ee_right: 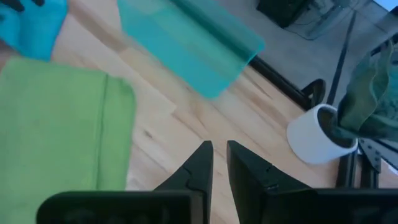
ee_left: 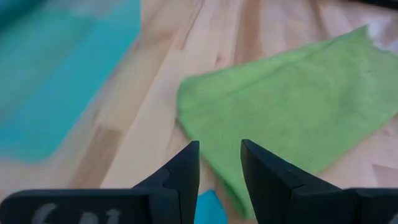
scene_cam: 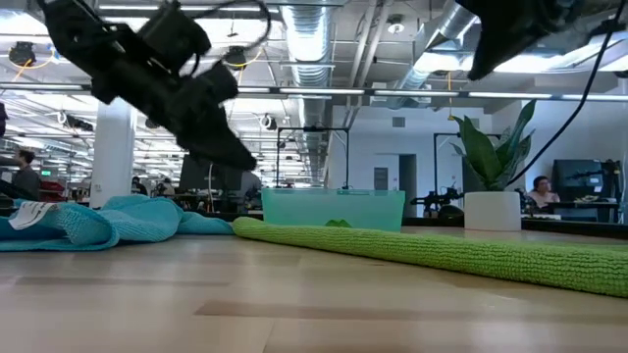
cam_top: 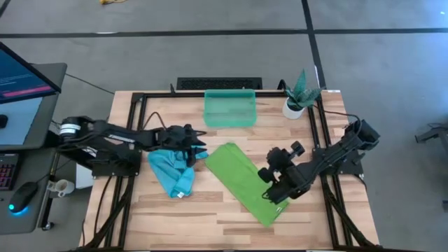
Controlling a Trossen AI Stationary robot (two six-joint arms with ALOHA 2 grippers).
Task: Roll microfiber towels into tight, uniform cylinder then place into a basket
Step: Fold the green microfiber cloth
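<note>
The lime green towel lies flat on the table as a long folded strip, running slantwise from near the middle toward the near right. The blue towel lies crumpled to its left, white tag at its near end. The teal basket stands at the far edge. My left gripper hovers over the gap between the two towels, at the green towel's far corner, fingers slightly open with nothing between them. My right gripper hangs above the green towel's right side, fingers a narrow gap apart and holding nothing.
A white pot with a green plant stands at the far right corner, right of the basket. Black frame rails run along the table's sides. Bare wood lies along the near edge. A desk with a monitor stands left of the table.
</note>
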